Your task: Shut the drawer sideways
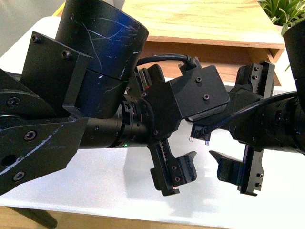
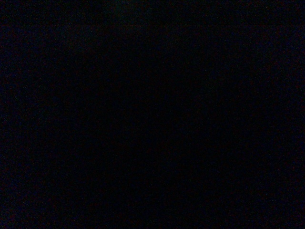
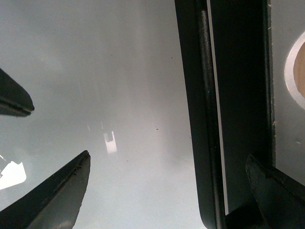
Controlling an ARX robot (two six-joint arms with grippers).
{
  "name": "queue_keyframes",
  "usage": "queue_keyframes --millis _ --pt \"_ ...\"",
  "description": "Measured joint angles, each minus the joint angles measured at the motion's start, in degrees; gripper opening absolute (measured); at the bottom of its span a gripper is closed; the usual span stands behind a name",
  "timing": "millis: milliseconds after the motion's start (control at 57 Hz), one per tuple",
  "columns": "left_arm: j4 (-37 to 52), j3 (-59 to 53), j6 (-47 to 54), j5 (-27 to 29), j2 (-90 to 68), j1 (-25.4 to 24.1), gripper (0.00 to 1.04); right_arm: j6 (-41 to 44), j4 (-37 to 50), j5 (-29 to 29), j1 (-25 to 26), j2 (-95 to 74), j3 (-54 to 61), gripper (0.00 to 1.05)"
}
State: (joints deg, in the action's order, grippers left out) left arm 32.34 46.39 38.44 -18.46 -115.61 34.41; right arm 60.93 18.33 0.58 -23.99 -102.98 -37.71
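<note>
Facing the right wrist camera at close range, the wide drawer (image 3: 286,143) with a white front panel is showing its long black bar handle (image 3: 205,119) running across the panel. A half-round notch (image 3: 298,71) is opening onto pale wood at the panel's edge beyond the bar. The black right gripper (image 3: 167,157) is holding its fingers spread wide. The bar is lying between the two fingertips in this view, close to one of them, though whether either finger is touching it cannot be told. A further black wedge (image 3: 14,100) is poking in at the picture's edge and cannot be identified. In the front view the right gripper (image 1: 226,117) is hovering over the white glossy table (image 1: 95,181) with its fingers wide apart. The black left gripper (image 1: 188,119) is facing it just beside, likewise spread and holding nothing. The two bulky black arms are blocking much of this view, so the white front panel is not showing here. Behind them a wide pale wooden piece (image 1: 200,21) with a darker brown side is sitting at the table's far edge; whether this is the drawer's body cannot be told. A green leafy plant (image 1: 286,12) is standing near its right end. The left wrist view is dark.
</note>
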Motion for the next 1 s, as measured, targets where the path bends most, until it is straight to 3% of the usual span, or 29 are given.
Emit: queue_keyframes --millis 1000 --pt "-4.0 7.7 1.2 0.4 -5.6 0.8 0.96 0.0 3.6 -0.2 1.8 -5.1 -1.3 0.96"
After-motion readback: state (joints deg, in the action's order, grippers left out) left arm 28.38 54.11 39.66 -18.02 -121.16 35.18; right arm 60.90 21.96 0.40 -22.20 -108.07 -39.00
